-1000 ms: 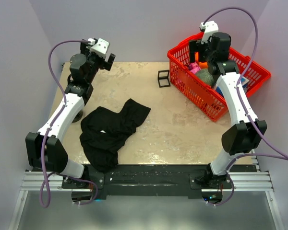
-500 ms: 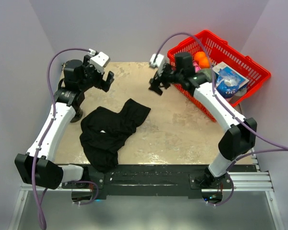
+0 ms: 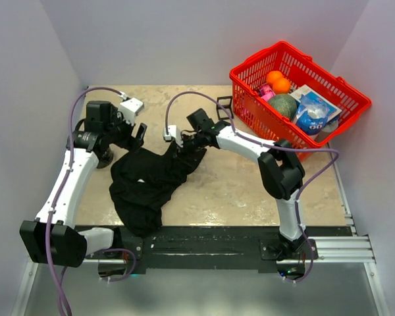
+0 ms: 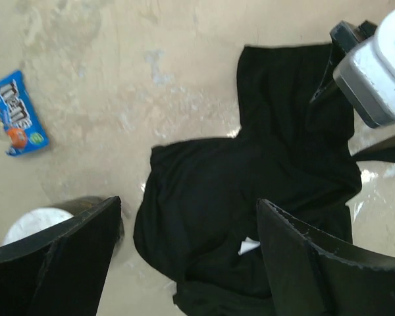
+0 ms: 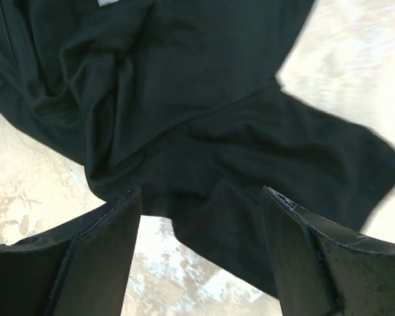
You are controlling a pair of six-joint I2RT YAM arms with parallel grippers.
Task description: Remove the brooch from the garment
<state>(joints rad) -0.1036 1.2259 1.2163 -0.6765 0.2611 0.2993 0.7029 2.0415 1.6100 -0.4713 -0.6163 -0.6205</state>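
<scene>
The crumpled black T-shirt (image 3: 151,181) lies on the bench's (image 3: 250,187) left half, a small pale speck (image 4: 248,245) on its folds, while the left hand (image 3: 137,135) and right hand (image 3: 183,146) hover wide open, empty, at its far edge.

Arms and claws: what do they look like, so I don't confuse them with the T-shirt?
The left arm and right arm have white links with black joints. A purple cable loops along each. The left claw and right claw have broad black fingers, with a white camera block at each wrist.
</scene>
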